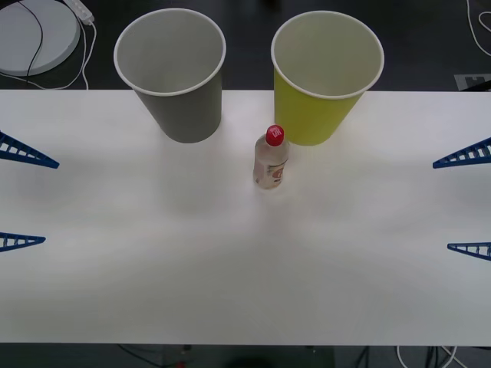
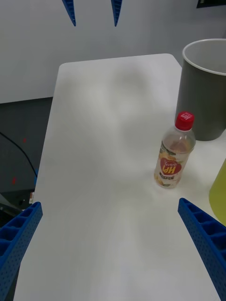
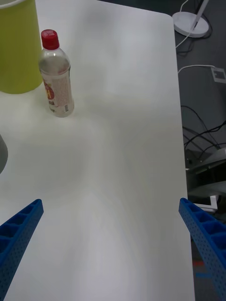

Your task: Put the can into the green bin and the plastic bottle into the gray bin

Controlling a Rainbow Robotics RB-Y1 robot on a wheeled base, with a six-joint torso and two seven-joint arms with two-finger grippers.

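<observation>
Currently both grippers, left gripper (image 1: pixel 21 198) and right gripper (image 1: pixel 465 203), sit spread wide at the table edges; small clear red-capped plastic bottle (image 1: pixel 270 159) stands upright just before the yellow-green paper cup (image 1: pixel 326 77), so a clumsy approach likely topples it.

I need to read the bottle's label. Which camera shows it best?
The right wrist view: the plastic bottle stands close, its red-marked label facing the camera. The left wrist view shows the label side-on; the front view looks down on the cap.
</observation>
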